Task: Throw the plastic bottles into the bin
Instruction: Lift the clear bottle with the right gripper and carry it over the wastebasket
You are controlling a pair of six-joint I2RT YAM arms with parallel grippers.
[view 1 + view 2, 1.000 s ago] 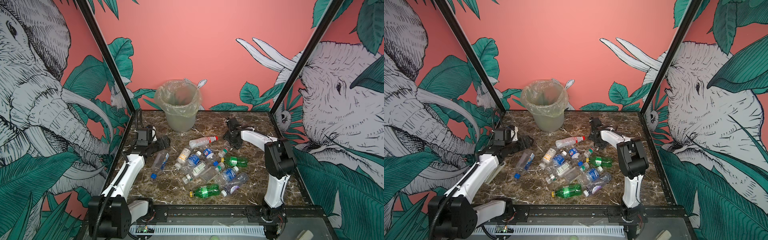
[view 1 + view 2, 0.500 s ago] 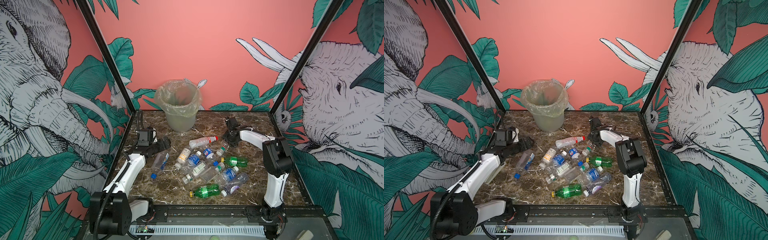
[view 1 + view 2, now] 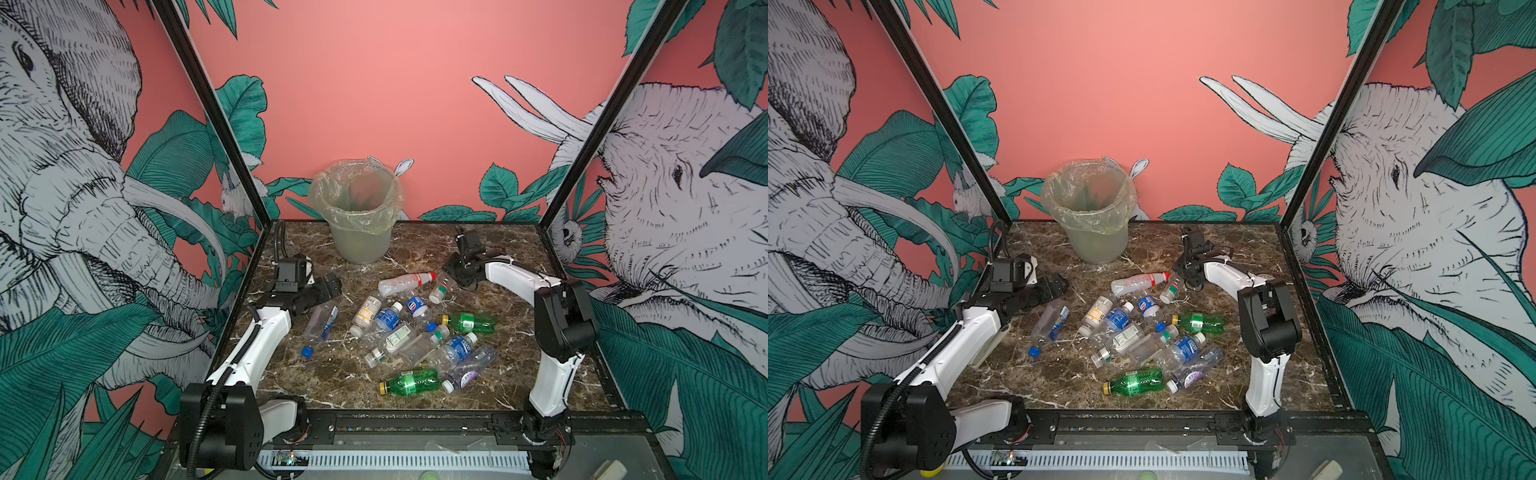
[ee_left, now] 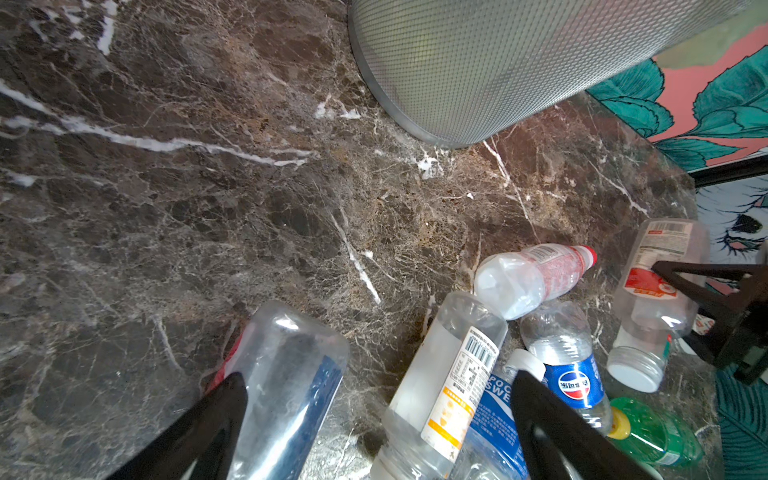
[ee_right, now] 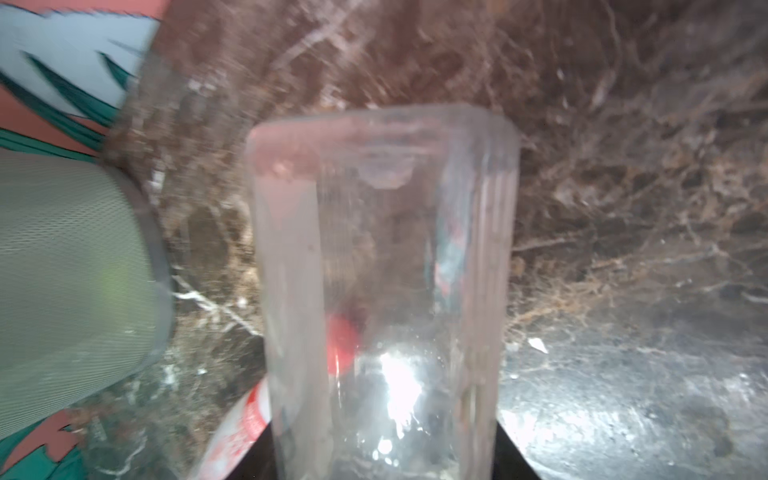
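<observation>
The plastic bottles [image 3: 415, 332] [image 3: 1142, 332] lie in a loose pile mid-table, two of them green. My right gripper [image 3: 452, 277] [image 3: 1185, 274] [image 5: 384, 440] is shut on a clear bottle [image 3: 441, 287] [image 3: 1170, 291] [image 5: 382, 249] with a white cap and red label at the pile's far edge. A red-capped bottle [image 3: 405, 283] [image 5: 237, 432] lies beside it. My left gripper [image 3: 328, 287] [image 3: 1055, 286] [image 4: 378, 399] stands open just above a clear blue-labelled bottle [image 3: 320, 328] [image 4: 282, 395] left of the pile. The bin [image 3: 361, 245] [image 3: 1096, 245] stands at the back.
The bin's textured wall [image 4: 478, 62] [image 5: 62, 257] is close to both wrists. Black frame posts [image 3: 216, 112] and printed walls close in the marble table [image 3: 519, 249] on three sides. A black rail [image 3: 395, 419] runs along the front edge.
My right jaws have closed from wide open onto the clear white-capped bottle. The left arm has stayed almost still over the blue-labelled bottle, its jaws still wide.
</observation>
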